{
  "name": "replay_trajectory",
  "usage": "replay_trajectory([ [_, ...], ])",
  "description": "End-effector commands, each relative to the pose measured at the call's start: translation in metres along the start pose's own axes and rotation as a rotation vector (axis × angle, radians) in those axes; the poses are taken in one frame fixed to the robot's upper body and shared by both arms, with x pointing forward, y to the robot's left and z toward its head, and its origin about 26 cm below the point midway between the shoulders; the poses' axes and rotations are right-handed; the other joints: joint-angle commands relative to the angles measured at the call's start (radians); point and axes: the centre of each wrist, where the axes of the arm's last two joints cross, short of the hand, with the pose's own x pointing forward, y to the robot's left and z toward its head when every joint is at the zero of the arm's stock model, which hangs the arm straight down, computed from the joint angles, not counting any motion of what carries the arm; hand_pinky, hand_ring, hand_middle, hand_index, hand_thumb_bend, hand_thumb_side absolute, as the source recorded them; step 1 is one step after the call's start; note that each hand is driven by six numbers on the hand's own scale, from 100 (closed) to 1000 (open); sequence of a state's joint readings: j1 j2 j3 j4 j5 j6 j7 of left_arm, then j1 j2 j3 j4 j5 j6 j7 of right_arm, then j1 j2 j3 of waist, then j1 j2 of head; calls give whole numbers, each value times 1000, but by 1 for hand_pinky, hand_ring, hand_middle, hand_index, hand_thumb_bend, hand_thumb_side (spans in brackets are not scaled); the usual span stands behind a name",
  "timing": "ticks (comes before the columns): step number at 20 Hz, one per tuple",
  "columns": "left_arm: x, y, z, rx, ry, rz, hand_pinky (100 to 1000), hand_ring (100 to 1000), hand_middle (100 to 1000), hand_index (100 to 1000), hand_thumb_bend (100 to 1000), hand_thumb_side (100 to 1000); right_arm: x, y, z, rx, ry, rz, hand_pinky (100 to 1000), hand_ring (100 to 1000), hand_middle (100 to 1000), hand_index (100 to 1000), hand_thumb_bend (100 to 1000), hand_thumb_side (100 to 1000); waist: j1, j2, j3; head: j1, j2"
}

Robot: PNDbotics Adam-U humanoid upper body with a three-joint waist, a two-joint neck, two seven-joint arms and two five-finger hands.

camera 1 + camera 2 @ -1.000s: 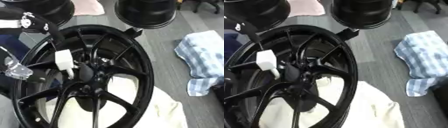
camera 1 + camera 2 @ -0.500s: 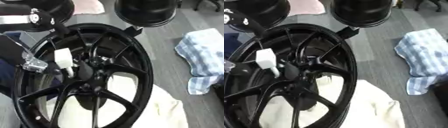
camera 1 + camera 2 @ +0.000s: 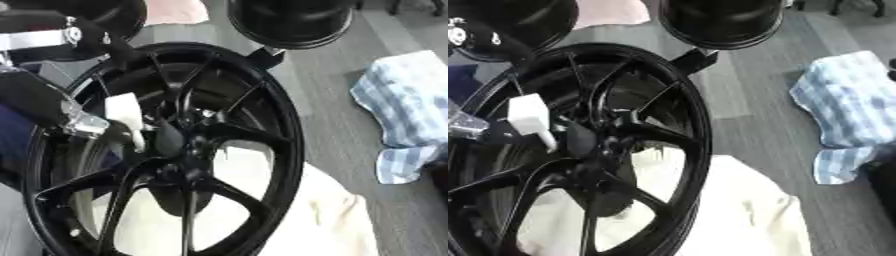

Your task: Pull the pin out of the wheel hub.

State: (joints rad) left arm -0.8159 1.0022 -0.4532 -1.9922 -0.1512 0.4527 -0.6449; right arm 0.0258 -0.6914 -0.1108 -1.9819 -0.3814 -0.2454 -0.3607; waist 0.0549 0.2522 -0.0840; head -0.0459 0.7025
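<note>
Moved: left hand (image 3: 83, 122) closer to hub (image 3: 171, 142).
Hand: state unclear; right unseen.
Pin (image 3: 127, 120): apparently still seated; pull remains.

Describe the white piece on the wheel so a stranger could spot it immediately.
Find the big black multi-spoke wheel filling the left half. Near its hub, slightly upper left, sits a small white block tapering downward. It's the only white block among the black spokes.
</note>
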Motion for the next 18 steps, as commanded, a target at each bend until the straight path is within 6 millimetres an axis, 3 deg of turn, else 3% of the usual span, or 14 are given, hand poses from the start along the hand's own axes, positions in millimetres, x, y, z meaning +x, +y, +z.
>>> replay_trajectory([
  [1,2,1,2,5,25,-20,937,982,771,897,708,513,8,-1,-6,12,-29,4,749,730,666,589,224,476,-4,-13,-2,5,-2],
  [7,0,-3,1,-1,58,-24,948,1000,804,903,703,495,8,0,-5,10,-27,3,749,730,666,588,224,479,-6,-2,-6,9,-13],
  [18,-3,-5,1,21,109,-14,930,979,777,883,628,460,6,2,-5,9,-24,0,750,731,667,587,224,485,-6,21,-13,18,-33],
])
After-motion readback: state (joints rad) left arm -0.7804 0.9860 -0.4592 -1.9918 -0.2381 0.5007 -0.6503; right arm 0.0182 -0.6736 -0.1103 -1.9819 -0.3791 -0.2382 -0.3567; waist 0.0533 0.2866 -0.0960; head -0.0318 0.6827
